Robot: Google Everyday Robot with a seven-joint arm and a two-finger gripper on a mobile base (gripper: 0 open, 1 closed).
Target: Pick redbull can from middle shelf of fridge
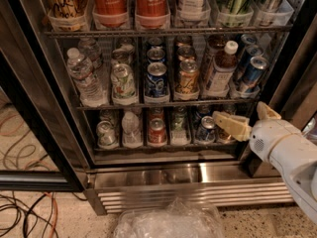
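The fridge stands open in front of me. Its middle shelf holds water bottles, mixed cans and a white-capped bottle. Slim blue-and-silver redbull cans stand in a row at its right end, and the front redbull can leans slightly. My gripper, with cream fingers on a white arm, is open and empty. It sits in front of the right end of the bottom shelf, just below and slightly left of the redbull cans, touching none of them.
A wide dark-blue can and a gold-orange can stand mid-shelf, and a water bottle at the left. Coca-Cola cans are on the rack above. A crumpled clear plastic bag and cables lie on the floor.
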